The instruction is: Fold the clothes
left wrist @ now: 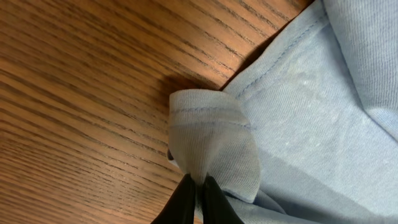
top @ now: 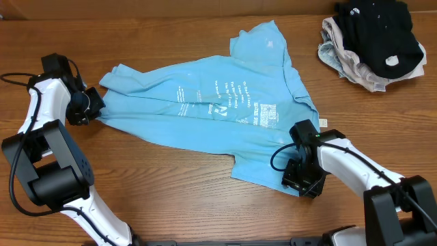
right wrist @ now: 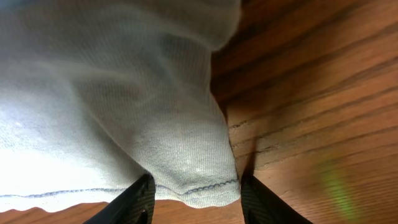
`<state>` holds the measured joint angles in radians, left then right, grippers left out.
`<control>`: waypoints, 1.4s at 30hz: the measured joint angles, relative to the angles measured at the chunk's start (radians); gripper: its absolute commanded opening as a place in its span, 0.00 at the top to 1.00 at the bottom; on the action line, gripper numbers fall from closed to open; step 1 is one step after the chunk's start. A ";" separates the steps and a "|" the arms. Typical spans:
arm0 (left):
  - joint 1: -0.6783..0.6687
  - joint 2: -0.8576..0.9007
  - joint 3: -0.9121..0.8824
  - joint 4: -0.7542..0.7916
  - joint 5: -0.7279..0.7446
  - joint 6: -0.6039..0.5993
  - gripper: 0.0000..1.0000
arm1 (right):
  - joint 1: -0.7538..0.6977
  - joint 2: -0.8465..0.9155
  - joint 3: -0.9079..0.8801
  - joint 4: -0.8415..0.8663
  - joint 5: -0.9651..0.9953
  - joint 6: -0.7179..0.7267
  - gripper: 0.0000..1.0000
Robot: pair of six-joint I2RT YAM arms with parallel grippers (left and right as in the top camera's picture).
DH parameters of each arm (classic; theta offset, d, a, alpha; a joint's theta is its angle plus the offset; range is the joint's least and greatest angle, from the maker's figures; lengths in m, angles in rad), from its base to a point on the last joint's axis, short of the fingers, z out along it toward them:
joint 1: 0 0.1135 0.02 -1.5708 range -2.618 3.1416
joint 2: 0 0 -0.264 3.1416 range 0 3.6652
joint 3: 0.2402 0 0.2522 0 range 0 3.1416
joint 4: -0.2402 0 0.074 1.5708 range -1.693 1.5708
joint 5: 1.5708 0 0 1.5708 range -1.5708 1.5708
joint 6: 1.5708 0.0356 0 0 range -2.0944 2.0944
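Left pincer [left wrist: 198, 185] pinches the one blue shirt [top: 205, 96] (hem bunched); right pincer [right wrist: 196, 190] straddles its edge, spread.

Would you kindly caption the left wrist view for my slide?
Left gripper pinching a folded hem of the light blue T-shirt over the wooden table.

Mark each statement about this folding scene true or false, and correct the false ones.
1. The light blue T-shirt lies spread on the wooden table. True.
2. The left gripper is open and clear of the shirt. False: it is shut on a fold of the shirt's edge.
3. The right gripper has its fingers apart, with the shirt's hem between them. True.
4. The pile of clothes lies on top of the T-shirt. False: it lies apart from it, at the table's far right corner.
5. The T-shirt is plain. False: it bears white print.
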<state>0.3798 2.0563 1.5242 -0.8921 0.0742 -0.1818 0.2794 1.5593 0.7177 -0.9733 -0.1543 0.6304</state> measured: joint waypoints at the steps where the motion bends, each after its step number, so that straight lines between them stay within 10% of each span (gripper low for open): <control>1: 0.000 0.000 0.000 -0.002 0.000 0.000 0.93 | 0.000 -0.003 -0.002 0.003 -0.001 0.005 0.56; 5: 0.000 0.000 0.000 -0.007 0.000 0.000 0.96 | 0.000 -0.015 -0.011 0.018 -0.011 0.020 0.96; 16: 0.000 0.000 0.001 -0.085 0.000 0.001 0.96 | -0.027 -0.015 0.045 -0.010 -0.028 0.003 0.96; 30: 0.000 -0.196 0.251 -0.259 0.006 0.016 0.96 | -0.257 -0.096 0.827 -0.334 0.047 -0.206 0.96; 42: 0.000 -0.463 0.306 -0.292 0.011 0.054 0.96 | -0.303 -0.097 0.952 -0.419 0.062 -0.285 0.96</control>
<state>0.3794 1.5929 1.8297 -1.1843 0.0853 -0.1280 -0.0238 1.4620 1.6695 -1.3922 -0.0921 0.3454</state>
